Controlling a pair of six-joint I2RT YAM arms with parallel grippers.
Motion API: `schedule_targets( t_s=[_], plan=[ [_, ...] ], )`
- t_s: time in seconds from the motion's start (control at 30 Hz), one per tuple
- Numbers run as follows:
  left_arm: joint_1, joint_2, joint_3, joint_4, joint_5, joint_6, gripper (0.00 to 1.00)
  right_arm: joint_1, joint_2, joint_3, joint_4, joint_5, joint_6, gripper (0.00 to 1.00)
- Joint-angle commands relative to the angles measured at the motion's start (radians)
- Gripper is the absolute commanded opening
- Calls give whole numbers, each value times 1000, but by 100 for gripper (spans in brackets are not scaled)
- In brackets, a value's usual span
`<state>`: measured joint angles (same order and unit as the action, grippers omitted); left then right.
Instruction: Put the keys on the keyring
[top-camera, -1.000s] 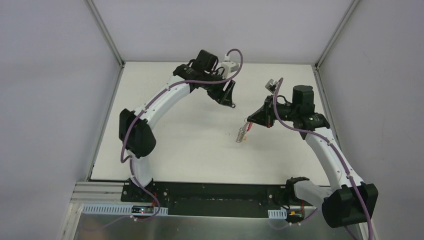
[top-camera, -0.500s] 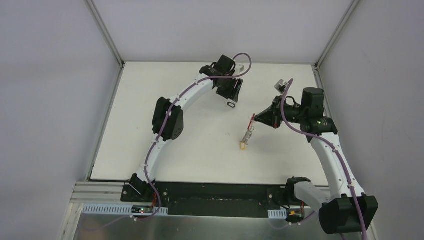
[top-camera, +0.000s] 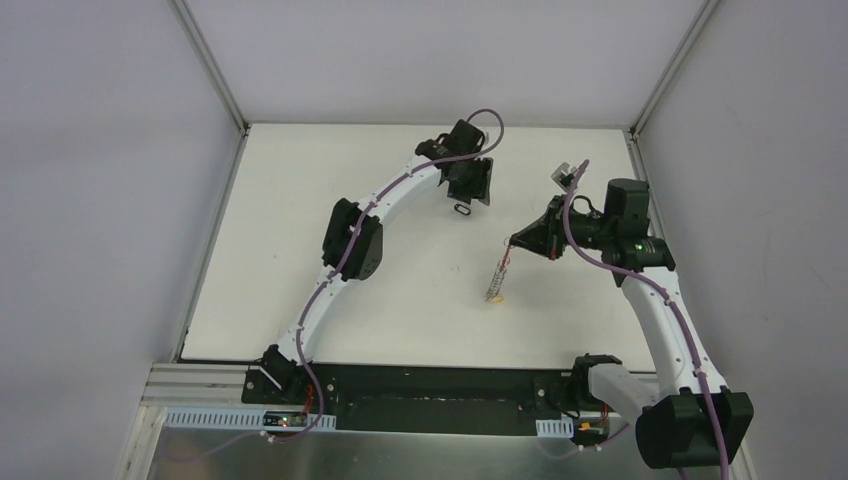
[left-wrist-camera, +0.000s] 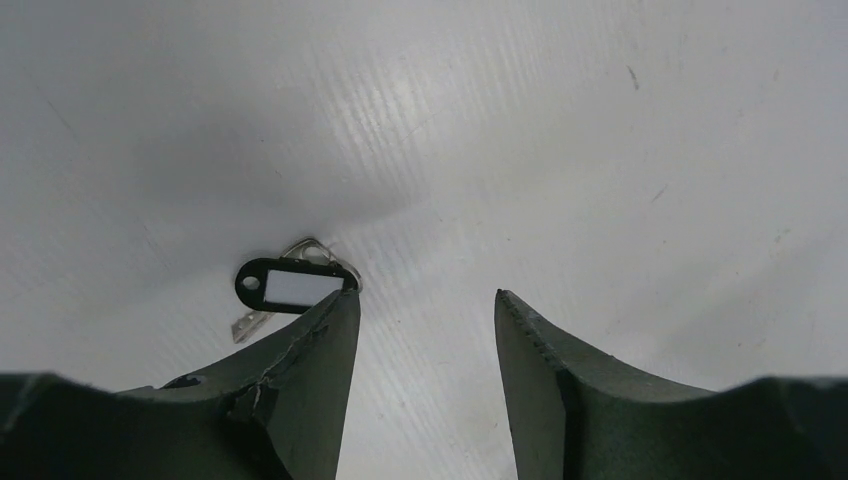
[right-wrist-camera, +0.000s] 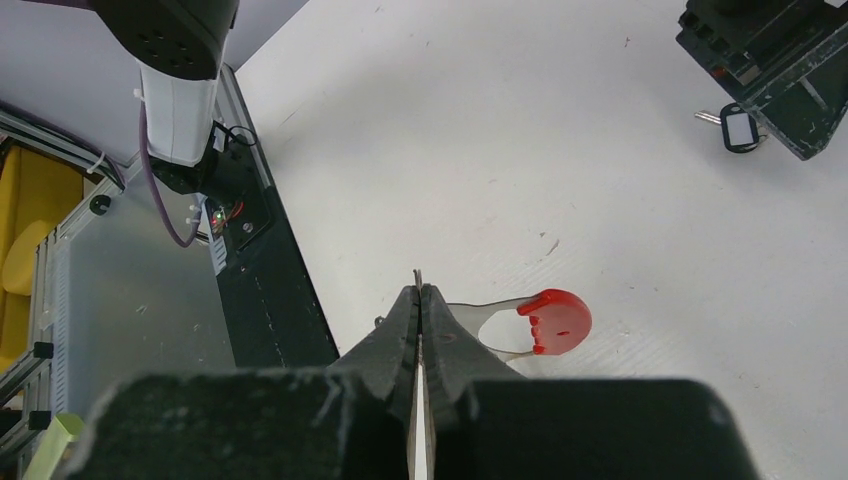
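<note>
Left hand (left-wrist-camera: 425, 300) low, jaws apart; right hand (right-wrist-camera: 421, 292) aloft, jaws together

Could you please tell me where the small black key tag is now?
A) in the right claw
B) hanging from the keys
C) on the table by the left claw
C: the left wrist view shows the key tag flat on the table beside one fingertip of the open left claw; the right claw holds a thin metal ring.

White tabletop (top-camera: 300, 250), pale grey walls (top-camera: 90, 200), aluminium corner posts (top-camera: 212, 70), even light
</note>
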<state>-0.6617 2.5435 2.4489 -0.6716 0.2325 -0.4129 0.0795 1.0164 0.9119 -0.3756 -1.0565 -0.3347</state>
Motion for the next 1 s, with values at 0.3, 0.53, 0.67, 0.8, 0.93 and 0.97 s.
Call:
schedule_targets(
  t_s=[0.3, 0.53, 0.67, 0.8, 0.93, 0.97],
  plan=[
    [6, 37, -39, 6, 48, -176, 55, -12, -25, -7, 21, -64, -25, 0],
    [8, -92, -287, 54, 84, -156, 50, -12, -25, -7, 23, -63, -29, 0],
    [7, -216, -493, 100, 87, -108, 48, -12, -25, -10, 24, -66, -30, 0],
    [7, -362, -697, 140, 82, -48, 46, -12, -25, -11, 28, -66, -30, 0],
    [7, -488, -840, 138, 79, 33, 45, -12, -26, -17, 36, -65, -27, 0],
    [6, -514, -857, 136, 73, 57, 45, -12, -27, -18, 36, -65, -27, 0]
  ],
)
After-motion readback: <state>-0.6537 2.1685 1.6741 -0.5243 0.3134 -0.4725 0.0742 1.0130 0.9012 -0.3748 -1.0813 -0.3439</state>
